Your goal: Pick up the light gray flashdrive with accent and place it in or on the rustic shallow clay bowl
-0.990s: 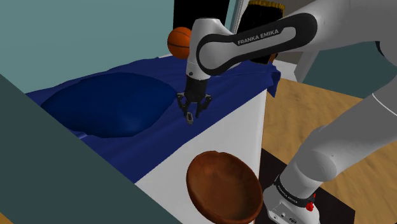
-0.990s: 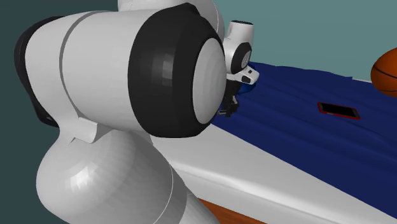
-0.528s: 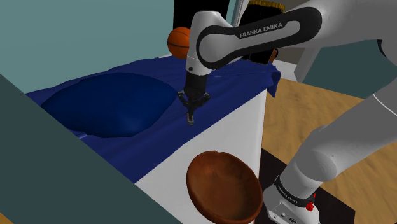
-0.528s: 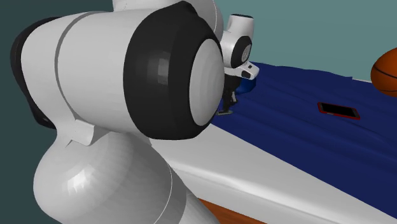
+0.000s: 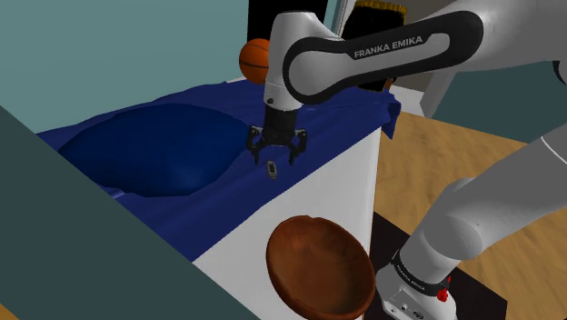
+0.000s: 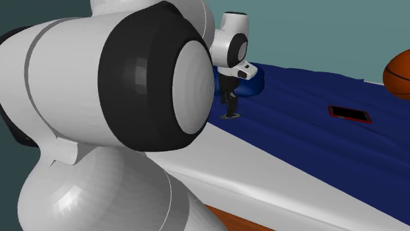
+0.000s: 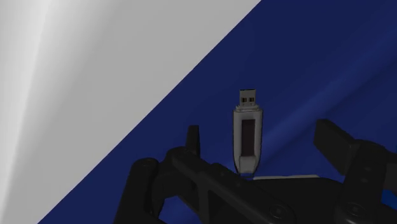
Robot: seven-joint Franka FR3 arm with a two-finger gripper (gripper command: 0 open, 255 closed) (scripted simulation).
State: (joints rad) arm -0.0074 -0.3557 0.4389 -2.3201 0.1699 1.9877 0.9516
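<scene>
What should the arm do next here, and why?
Probably sink straight down and close the fingers on the flash drive. The gripper hangs open just above it, the drive lies untouched on the blue cloth between the fingers, and the brown bowl holds nothing yet.

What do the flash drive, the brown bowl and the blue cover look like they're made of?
Flash drive: light grey and matte, likely plastic, with a dark inset and a metal-looking plug.
Bowl: reddish brown with a soft sheen, perhaps glazed clay or wood.
Blue cover: probably cloth, since it folds and drapes.
</scene>
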